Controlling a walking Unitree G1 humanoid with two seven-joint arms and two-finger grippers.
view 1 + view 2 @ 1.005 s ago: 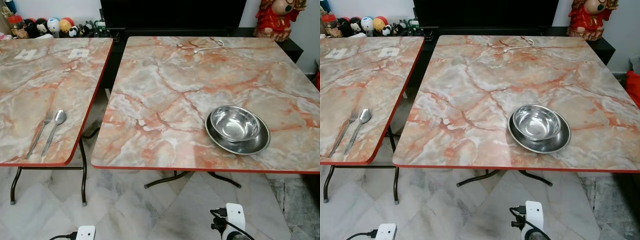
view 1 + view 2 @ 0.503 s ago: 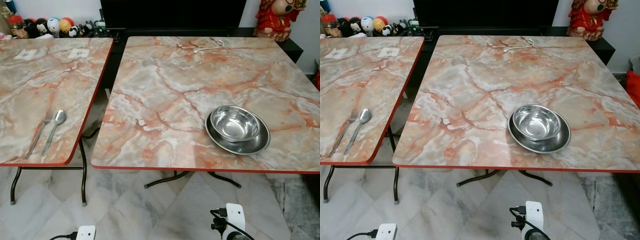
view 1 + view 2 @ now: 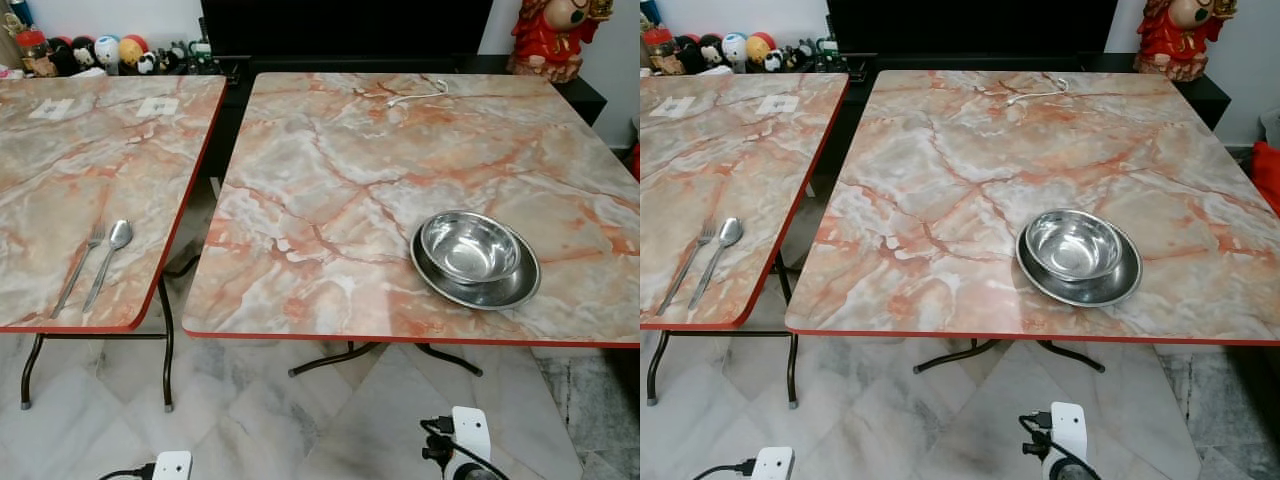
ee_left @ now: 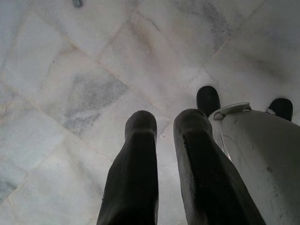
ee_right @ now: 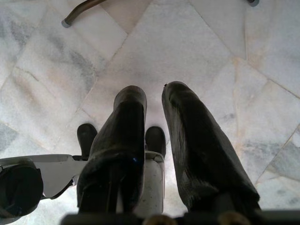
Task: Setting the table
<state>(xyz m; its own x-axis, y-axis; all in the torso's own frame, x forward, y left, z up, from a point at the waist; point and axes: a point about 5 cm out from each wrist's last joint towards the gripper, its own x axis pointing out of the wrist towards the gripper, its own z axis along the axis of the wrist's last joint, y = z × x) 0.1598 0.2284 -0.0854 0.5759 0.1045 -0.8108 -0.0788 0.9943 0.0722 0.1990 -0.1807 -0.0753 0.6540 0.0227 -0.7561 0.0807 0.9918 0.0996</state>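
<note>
A shiny steel bowl [image 3: 470, 245] nests inside a wider steel dish [image 3: 478, 286] near the front right of the right tabletop [image 3: 330, 180], hiding most of the dish. On the left tabletop [image 3: 60, 180], cut off at the frame edge, a fork [image 3: 80, 270] and spoon [image 3: 108, 262] lie side by side, heads pointing away from the robot. Both arms hang over the marble floor [image 4: 70, 93]: the left end effector [image 4: 161, 123] and right end effector [image 5: 152, 96] each show fingers slightly parted, holding nothing.

The robot's left pincer [image 4: 161, 124] shows two long, matte black fingers [image 4: 133, 164] with rounded tips and a faintly ribbed surface, a narrow gap between them. The right pincer [image 5: 152, 101] is alike, its fingers [image 5: 197, 145] thick and blunt. Beside them, smooth white body shells [image 4: 260, 154] and black rounded feet [image 4: 208, 99]. From the head camera, white wrist housings [image 3: 468, 435] at 6 o'clock carry black cables [image 3: 440, 440].
</note>
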